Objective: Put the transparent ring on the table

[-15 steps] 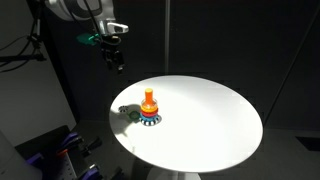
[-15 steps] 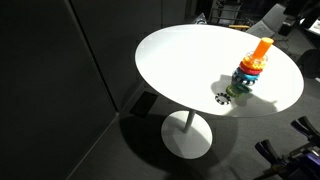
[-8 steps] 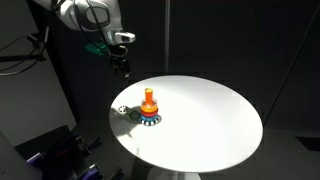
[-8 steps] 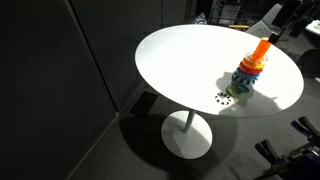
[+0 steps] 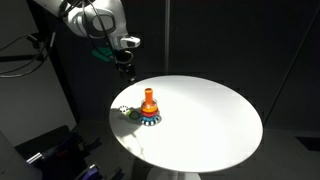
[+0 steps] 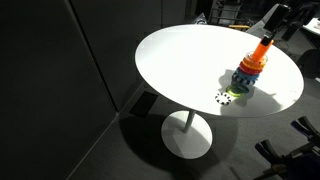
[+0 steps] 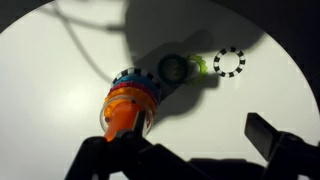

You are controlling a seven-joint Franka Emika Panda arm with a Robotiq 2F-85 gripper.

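Lying flat on the round white table [image 7: 40,110], the small black-and-white striped ring [image 7: 230,62] sits just beside a green ring [image 7: 175,68], well apart from the wide, empty jaws. Since 0.5 s ago the arm [image 5: 95,20] has swung nearer the stacked cone toy [image 7: 128,105], while the ring has stayed put. Its hole faces up, and being round it has no long axis.
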